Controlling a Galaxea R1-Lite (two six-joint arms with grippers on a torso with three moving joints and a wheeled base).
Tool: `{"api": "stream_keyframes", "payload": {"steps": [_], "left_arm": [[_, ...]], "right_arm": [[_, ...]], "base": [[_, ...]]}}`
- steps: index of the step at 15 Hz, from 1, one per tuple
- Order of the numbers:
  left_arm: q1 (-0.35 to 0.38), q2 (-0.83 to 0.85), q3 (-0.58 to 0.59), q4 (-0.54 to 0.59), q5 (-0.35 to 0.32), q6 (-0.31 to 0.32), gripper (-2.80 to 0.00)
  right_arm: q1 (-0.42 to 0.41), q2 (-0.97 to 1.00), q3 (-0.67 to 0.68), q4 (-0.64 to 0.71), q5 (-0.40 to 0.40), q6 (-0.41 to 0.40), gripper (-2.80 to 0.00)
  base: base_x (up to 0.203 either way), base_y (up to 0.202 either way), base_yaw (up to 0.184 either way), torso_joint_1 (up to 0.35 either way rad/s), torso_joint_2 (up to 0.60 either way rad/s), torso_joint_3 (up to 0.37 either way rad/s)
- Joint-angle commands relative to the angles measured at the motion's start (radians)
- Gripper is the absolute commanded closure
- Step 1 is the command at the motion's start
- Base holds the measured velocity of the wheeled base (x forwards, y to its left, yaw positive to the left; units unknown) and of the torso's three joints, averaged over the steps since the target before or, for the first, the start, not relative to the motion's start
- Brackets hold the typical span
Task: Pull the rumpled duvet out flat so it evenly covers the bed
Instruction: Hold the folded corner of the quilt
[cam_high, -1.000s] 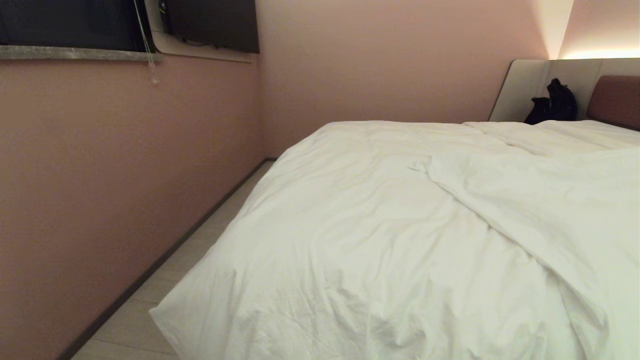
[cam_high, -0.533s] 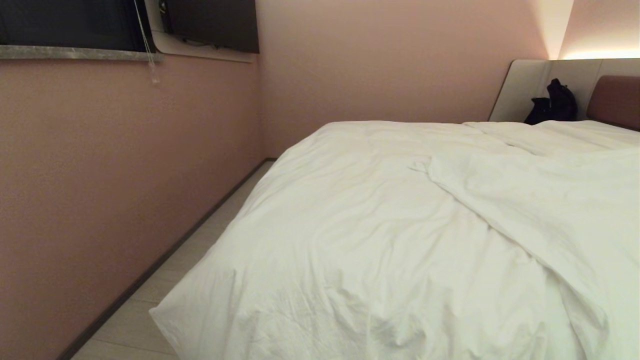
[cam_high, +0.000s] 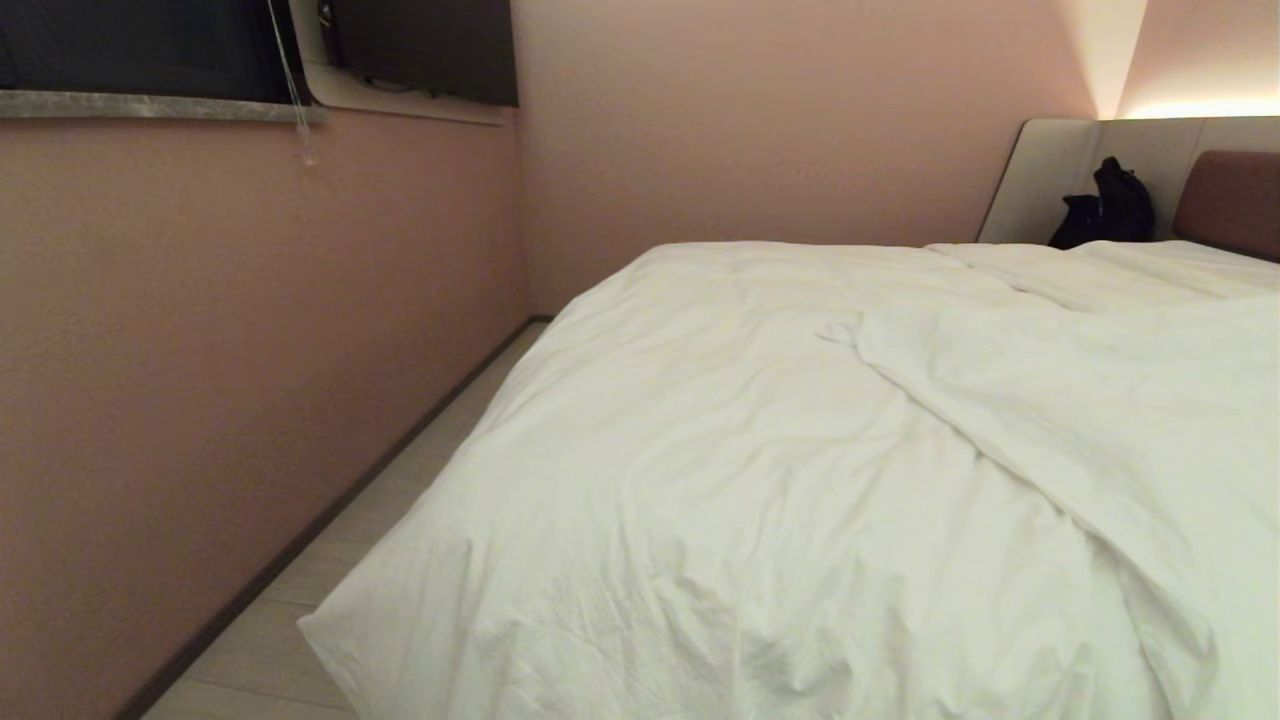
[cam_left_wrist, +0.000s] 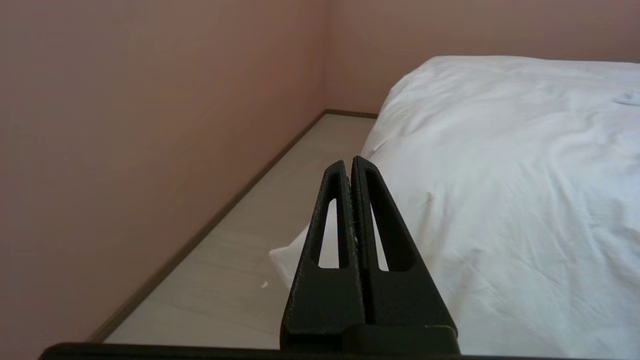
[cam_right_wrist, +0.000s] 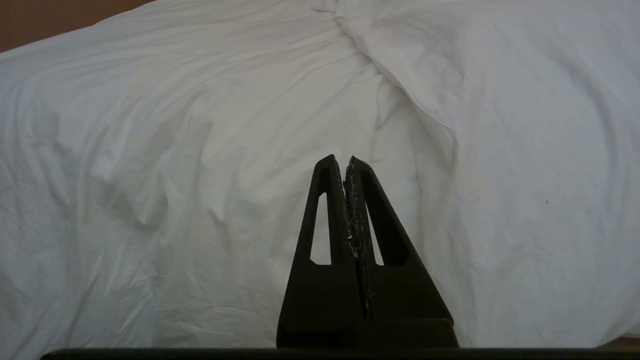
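The white puffy duvet (cam_high: 760, 480) spreads over the bed, whose brown headboard (cam_high: 1230, 200) shows at the far right. A folded-over layer of it (cam_high: 1100, 420) lies across the right half, its corner near the middle. The duvet's near left corner (cam_left_wrist: 287, 257) hangs over the floor. My left gripper (cam_left_wrist: 349, 162) is shut and empty, held in the air short of that corner. Facing the duvet's front side (cam_right_wrist: 200, 175), my right gripper (cam_right_wrist: 341, 160) is shut on nothing. Neither arm shows in the head view.
A pink wall (cam_high: 200, 400) runs along the bed's left side, leaving a narrow strip of pale floor (cam_high: 400, 520). A dark bag (cam_high: 1105, 205) sits by the headboard panel. A window sill (cam_high: 150, 105) and a wall screen (cam_high: 430, 45) are up left.
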Motion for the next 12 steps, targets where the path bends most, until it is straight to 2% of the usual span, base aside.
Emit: {"api": "stream_keyframes", "payload": {"steps": [1, 4, 9, 12], "left_arm": [[0.0, -0.005, 0.047, -0.015, 0.001, 0.007, 0.0], [0.0, -0.005, 0.148, -0.062, 0.001, 0.044, 0.0], [0.0, -0.005, 0.211, -0.054, -0.01, 0.046, 0.0], [0.0, -0.005, 0.223, -0.054, -0.096, 0.019, 0.0]], "right_arm": [[0.001, 0.0, 0.0, 0.0, 0.0, 0.0, 0.0], [-0.001, 0.0, 0.0, 0.0, 0.0, 0.0, 0.0], [0.001, 0.0, 0.0, 0.0, 0.0, 0.0, 0.0], [0.001, 0.0, 0.0, 0.0, 0.0, 0.0, 0.0]], "base": [[0.0, 0.0, 0.0, 0.0, 0.0, 0.0], [0.0, 0.0, 0.0, 0.0, 0.0, 0.0], [0.0, 0.0, 0.0, 0.0, 0.0, 0.0], [0.0, 0.0, 0.0, 0.0, 0.0, 0.0]]}}
